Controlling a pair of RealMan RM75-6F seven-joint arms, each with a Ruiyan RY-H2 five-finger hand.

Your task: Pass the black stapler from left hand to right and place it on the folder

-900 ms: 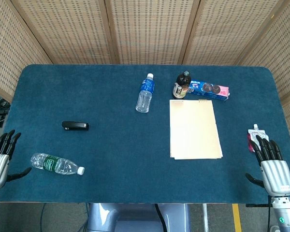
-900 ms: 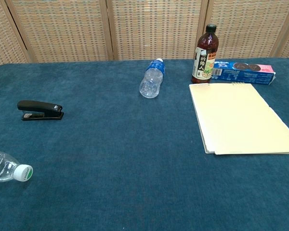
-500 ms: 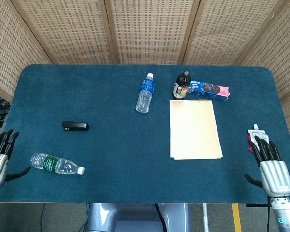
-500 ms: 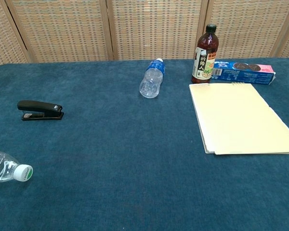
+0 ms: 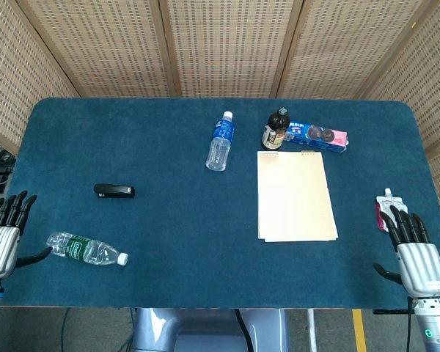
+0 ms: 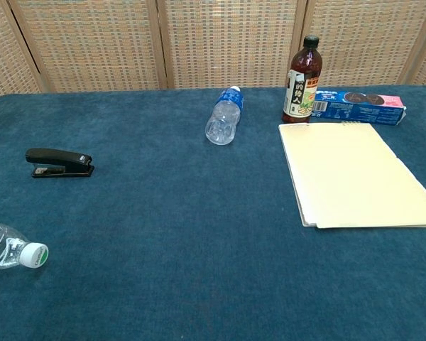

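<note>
The black stapler point(image 5: 114, 191) point(image 6: 59, 163) lies flat on the blue table, left of centre, with nothing touching it. A cream folder point(image 5: 294, 195) point(image 6: 356, 175) lies flat right of centre. At the front left edge my left hand point(image 5: 4, 236) is open, fingers straight and spread, well short of the stapler. My right hand point(image 5: 413, 253) is open at the front right edge, right of the folder. The chest view shows neither hand.
A clear bottle with a green label point(image 5: 86, 249) point(image 6: 11, 250) lies just right of my left hand. At the back are a blue-label bottle point(image 5: 220, 141), a dark upright bottle point(image 5: 276, 129) and a cookie box point(image 5: 317, 136). A small pouch point(image 5: 386, 207) sits by my right hand.
My left hand has shifted slightly to the right, toward the lying bottle. The right hand has barely moved. Nothing on the table has moved.
</note>
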